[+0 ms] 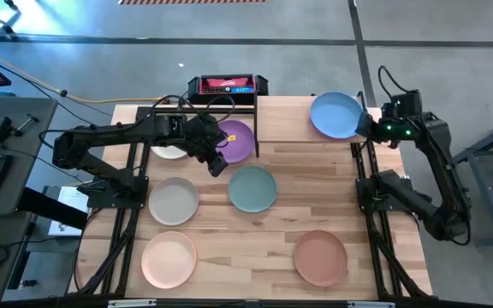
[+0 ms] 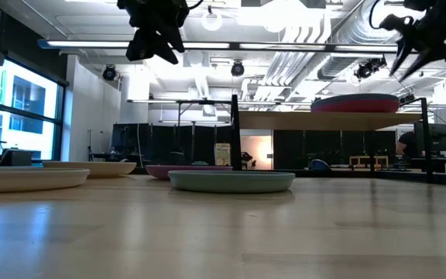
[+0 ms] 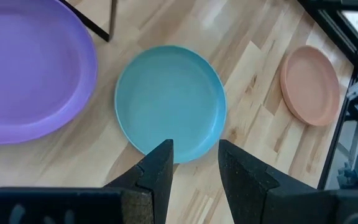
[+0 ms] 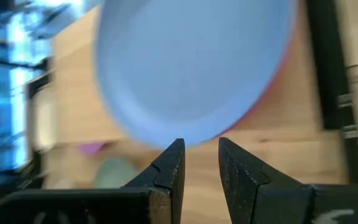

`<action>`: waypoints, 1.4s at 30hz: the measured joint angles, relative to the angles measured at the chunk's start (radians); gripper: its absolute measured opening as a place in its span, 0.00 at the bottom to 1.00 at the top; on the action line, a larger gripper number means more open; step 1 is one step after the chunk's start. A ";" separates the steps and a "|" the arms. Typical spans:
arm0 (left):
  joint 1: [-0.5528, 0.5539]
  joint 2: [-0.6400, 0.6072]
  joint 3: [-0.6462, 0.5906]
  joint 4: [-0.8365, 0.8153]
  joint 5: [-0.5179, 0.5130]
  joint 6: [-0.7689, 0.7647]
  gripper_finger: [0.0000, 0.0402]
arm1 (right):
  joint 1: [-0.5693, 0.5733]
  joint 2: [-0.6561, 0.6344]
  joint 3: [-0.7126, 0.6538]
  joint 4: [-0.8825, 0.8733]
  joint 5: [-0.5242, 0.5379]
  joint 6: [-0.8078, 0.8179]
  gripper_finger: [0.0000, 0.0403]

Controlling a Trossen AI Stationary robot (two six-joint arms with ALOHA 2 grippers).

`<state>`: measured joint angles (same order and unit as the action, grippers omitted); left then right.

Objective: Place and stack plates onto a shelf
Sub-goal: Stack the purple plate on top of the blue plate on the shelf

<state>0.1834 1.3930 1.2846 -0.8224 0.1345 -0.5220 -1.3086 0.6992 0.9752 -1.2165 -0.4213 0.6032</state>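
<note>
The blue plate [image 1: 336,114] lies on the shelf [image 1: 285,120] at the far right, on top of a magenta plate [image 2: 355,103]. My right gripper [image 1: 368,128] stands open just off the blue plate's [image 4: 191,62] right rim, with nothing between its fingers. My left gripper [image 1: 216,162] hangs open above the table, between the purple plate [image 1: 236,141] and the teal plate [image 3: 169,99]. A cream plate [image 1: 169,151] lies partly hidden under the left arm. The grey-beige [image 1: 174,201], peach-pink [image 1: 169,259] and terracotta [image 1: 320,257] plates lie flat on the table.
The shelf's black posts [image 1: 256,128] stand next to the purple plate. A black and red device [image 1: 228,85] sits beyond the table's far edge. Bare wood [image 1: 255,248] shows between the near plates. Black arm frames run along both table sides.
</note>
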 joint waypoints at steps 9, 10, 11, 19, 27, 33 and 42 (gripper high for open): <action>-0.084 0.007 -0.001 -0.140 -0.036 -0.014 0.29 | 0.095 -0.116 0.000 -0.028 -0.126 0.039 0.19; -0.095 0.007 -0.001 -0.155 -0.046 -0.022 0.29 | 0.110 -0.129 0.000 -0.028 -0.126 0.053 0.19; -0.105 0.007 -0.001 -0.164 -0.055 -0.025 0.29 | 0.127 -0.140 0.000 -0.028 -0.127 0.069 0.19; -0.173 0.011 -0.001 -0.165 -0.059 -0.046 0.29 | 0.246 -0.206 0.000 -0.026 -0.174 0.144 0.19; -0.193 0.011 -0.001 -0.193 -0.026 -0.051 0.29 | 0.311 -0.208 0.000 0.211 -0.155 0.162 0.19; -0.193 0.011 -0.001 -0.230 -0.008 -0.051 0.29 | 0.378 -0.167 0.000 0.535 -0.158 0.230 0.19; -0.190 0.010 -0.001 -0.231 -0.007 -0.051 0.29 | 0.545 -0.035 0.000 0.830 -0.158 0.232 0.19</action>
<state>-0.0071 1.4033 1.2835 -1.0538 0.1280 -0.5735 -0.7636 0.6641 0.9752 -0.3862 -0.5790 0.8350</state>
